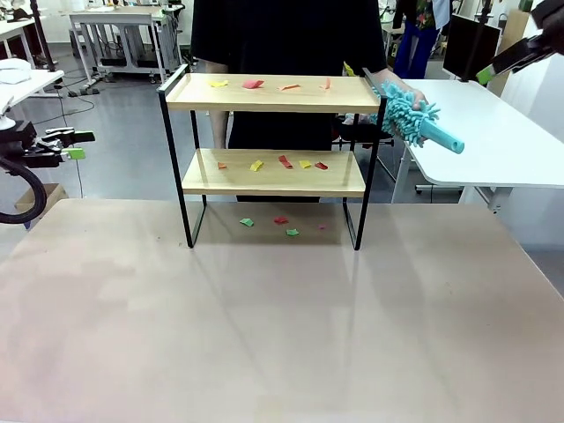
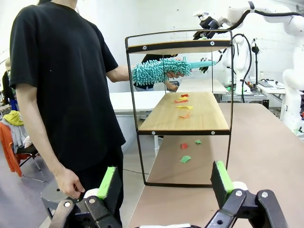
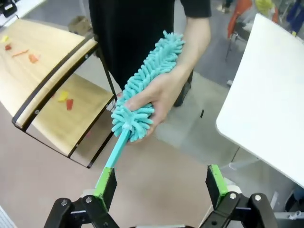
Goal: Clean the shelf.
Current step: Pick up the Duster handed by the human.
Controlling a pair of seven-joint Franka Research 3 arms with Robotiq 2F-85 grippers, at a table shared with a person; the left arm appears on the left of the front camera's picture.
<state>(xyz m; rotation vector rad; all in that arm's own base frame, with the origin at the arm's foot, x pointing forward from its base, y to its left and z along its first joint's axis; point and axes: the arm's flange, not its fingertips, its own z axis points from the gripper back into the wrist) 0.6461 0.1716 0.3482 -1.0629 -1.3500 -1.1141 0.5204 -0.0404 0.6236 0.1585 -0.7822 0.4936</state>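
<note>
Pale wood boards in a thin black frame form the shelf (image 1: 264,104), which stands mid-way along the table's (image 1: 264,335) far edge, strewn with paper scraps (image 1: 253,85). The right wrist view shows a person's hand (image 3: 166,95) clasping a fluffy teal duster (image 3: 156,64), its smooth handle pointing toward the right gripper (image 3: 161,183), jaws wide. The left gripper (image 2: 165,183) gapes empty beyond the far left corner.

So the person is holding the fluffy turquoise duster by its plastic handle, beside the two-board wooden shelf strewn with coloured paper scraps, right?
Not quite. In the right wrist view the person's hand grips the fluffy turquoise duster by its fluffy head, its plastic handle unheld. It is indeed beside the scrap-strewn two-board wooden shelf.
</note>
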